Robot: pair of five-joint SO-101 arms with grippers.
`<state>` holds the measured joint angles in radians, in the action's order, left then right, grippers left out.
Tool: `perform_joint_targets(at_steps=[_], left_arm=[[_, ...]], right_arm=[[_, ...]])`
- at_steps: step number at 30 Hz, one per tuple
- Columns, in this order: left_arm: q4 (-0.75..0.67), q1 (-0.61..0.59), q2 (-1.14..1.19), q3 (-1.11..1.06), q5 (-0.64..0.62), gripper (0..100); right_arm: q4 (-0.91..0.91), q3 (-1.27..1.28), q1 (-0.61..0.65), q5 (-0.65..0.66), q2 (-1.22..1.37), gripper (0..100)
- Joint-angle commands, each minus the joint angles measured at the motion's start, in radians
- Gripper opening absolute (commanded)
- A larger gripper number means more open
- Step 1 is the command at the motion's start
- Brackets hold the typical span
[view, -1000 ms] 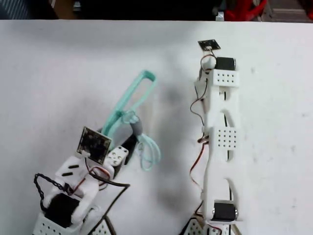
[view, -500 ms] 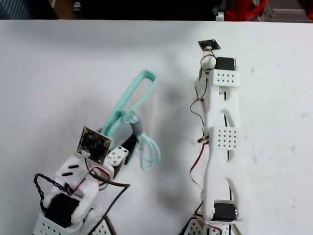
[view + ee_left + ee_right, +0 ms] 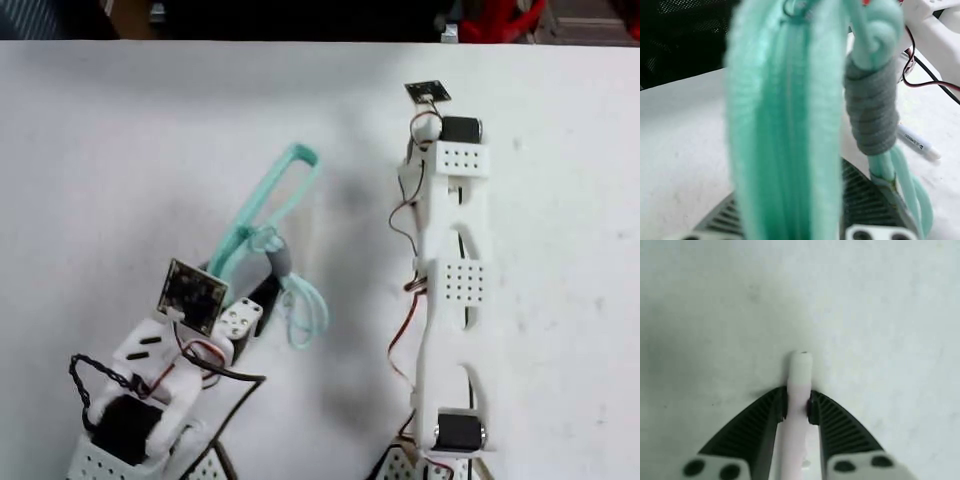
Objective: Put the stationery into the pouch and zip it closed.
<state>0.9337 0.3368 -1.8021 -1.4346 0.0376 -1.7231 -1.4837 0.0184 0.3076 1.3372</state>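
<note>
At 7 o'clock on the table (image 3: 120,150), my left claw (image 3: 265,285) grips the pouch (image 3: 272,200) edge-up; at 1 o'clock, my right claw (image 3: 796,405) clenches a white pen (image 3: 800,367). Loading and zipping remain, I judge.

Wide bare table (image 3: 120,130) from 9 to 12 o'clock of the upright pouch (image 3: 268,205), a narrow lane at 3 o'clock between it and the right arm (image 3: 452,285), pinched at 5 o'clock by the cord loop (image 3: 305,312), blocked at 7 o'clock by the left arm (image 3: 160,380), more open table beyond the right arm.
</note>
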Motion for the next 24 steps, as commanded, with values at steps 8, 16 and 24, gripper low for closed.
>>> perform_joint_targets(at_steps=[8,16,24], left_arm=[[-0.026,-0.002,0.012,0.003,0.008,16],[-0.021,0.001,0.012,0.003,0.008,16],[-0.021,0.001,0.012,0.003,0.008,16]], right_arm=[[-0.001,0.48,0.002,-0.012,-0.461,1.6],[0.004,0.827,0.002,-0.011,-0.934,1.7],[0.108,1.045,0.03,-0.014,-1.337,1.7]])
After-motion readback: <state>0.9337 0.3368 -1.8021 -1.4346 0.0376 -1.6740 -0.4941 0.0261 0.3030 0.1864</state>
